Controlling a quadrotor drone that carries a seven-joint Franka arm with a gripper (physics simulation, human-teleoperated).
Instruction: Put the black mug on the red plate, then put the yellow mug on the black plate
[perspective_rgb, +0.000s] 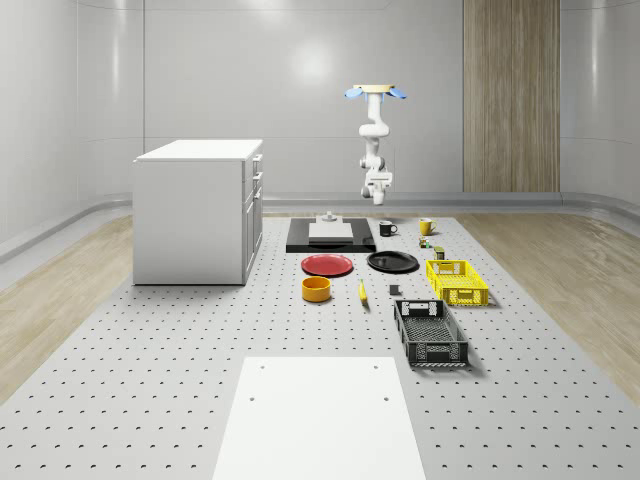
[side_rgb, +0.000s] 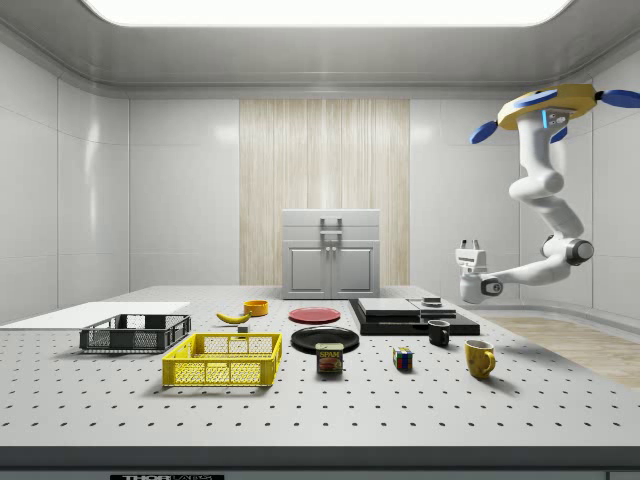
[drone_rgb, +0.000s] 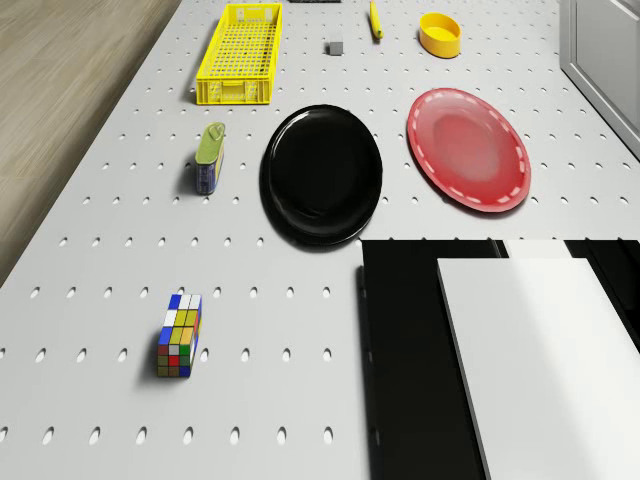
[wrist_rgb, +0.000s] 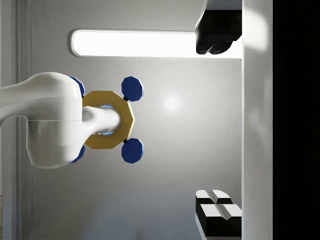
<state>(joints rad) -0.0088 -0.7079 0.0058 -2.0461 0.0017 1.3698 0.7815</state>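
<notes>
While the drone (side_rgb: 556, 108) hovers high beyond the counter's (perspective_rgb: 150, 340) far edge, its hand (side_rgb: 470, 249) hangs released in the air, pointing upward — black mug (perspective_rgb: 386, 228) and yellow mug (perspective_rgb: 426, 226) stand on the counter behind the black plate (perspective_rgb: 392, 262), with the red plate (perspective_rgb: 328, 265) to its left.

Simulated laboratory test cell: perforated optical-bench table (perspective_rgb: 150, 370), bare curved grey wall panels (perspective_rgb: 200, 90), ceiling light panel (side_rgb: 320, 10), white cabinet (perspective_rgb: 198, 210) standing on the table.

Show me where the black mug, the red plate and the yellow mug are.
black mug (side_rgb: 438, 333), side view, on its body.
red plate (drone_rgb: 468, 149), drone view, on its flat middle.
yellow mug (side_rgb: 478, 358), side view, on its body.
</notes>
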